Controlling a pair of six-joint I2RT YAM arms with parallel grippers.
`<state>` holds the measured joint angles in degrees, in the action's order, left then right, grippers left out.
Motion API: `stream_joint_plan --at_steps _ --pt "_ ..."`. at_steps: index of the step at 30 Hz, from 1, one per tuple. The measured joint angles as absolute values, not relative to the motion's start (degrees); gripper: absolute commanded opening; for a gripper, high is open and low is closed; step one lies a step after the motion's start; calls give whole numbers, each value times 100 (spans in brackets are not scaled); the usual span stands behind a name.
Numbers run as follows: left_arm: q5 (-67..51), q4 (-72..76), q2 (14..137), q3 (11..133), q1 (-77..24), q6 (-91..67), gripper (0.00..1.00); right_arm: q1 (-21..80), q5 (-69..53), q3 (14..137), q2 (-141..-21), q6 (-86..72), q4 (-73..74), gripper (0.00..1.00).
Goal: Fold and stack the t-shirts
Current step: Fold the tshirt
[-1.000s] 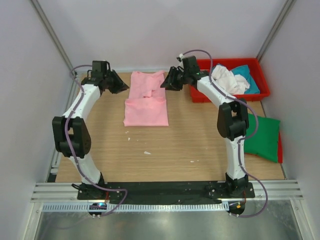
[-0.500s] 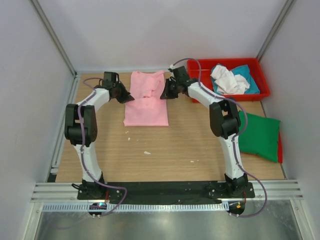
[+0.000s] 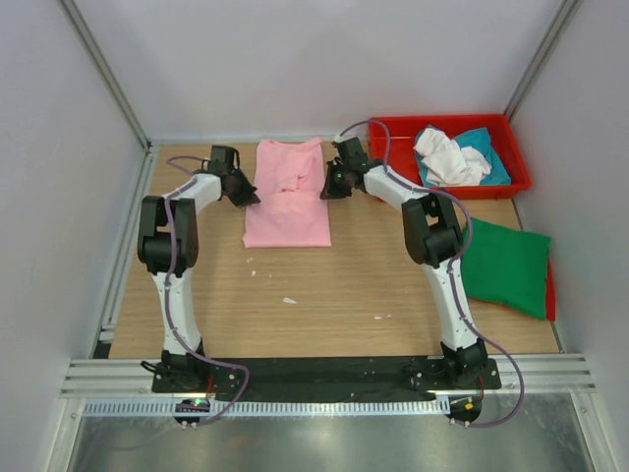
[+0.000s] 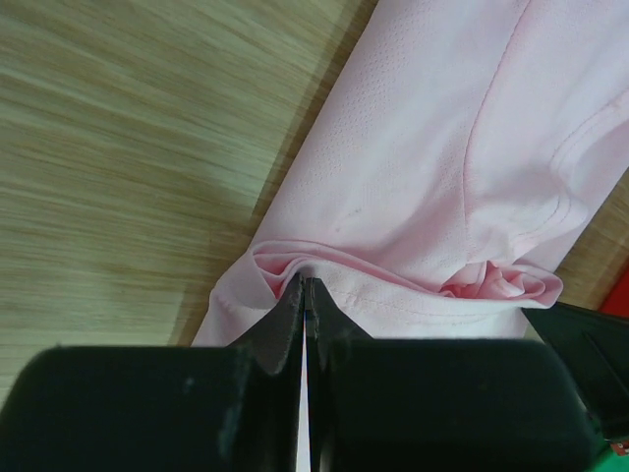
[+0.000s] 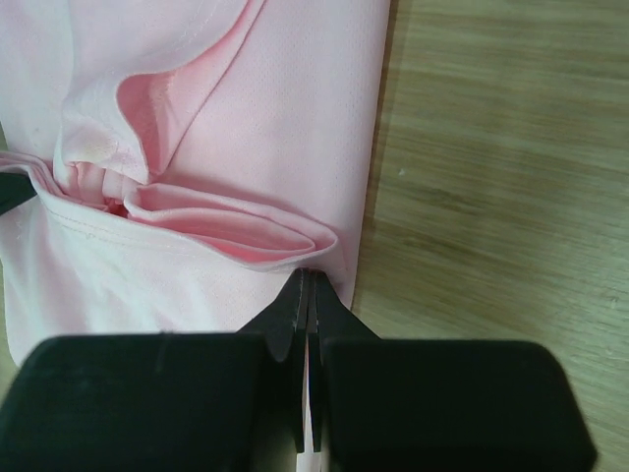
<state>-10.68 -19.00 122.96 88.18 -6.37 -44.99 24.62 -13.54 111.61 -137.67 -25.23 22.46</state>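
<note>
Lying flat at the far middle of the pale wooden table [image 3: 324, 285], the light pink cloth t-shirt [image 3: 287, 202] is seen with its lower part doubled up over itself, so that a raised fold crosses it from side to side. The left gripper [image 3: 250, 198] is set at the shirt's left edge and the right gripper [image 3: 325, 191] at its right edge, both held low over the table and level with that fold.

In the left wrist view the black fingers [image 4: 280, 329] are pressed together, and the pink hem is pinched at their tips where the cloth is doubled. The same is shown in the right wrist view: the fingers [image 5: 280, 324] are clenched on the end of the layered fold at the shirt's edge.

Just beside the right arm, a red plastic tray [image 3: 462, 121] is placed in the far right corner, and a crumpled white cloth shirt [image 3: 447, 157] is heaped in it against a teal cloth shirt [image 3: 488, 147]. A dark green folded shirt [image 3: 506, 265] is laid at the table's right side, well apart from the pink one.
</note>
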Motion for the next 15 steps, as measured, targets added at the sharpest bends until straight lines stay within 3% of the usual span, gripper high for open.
stream_joint_plan --at_steps 15 --pt "-947 -1863 12466 9015 -650 -4309 0 2447 -1157 11048 -13812 -2582 1879 1"
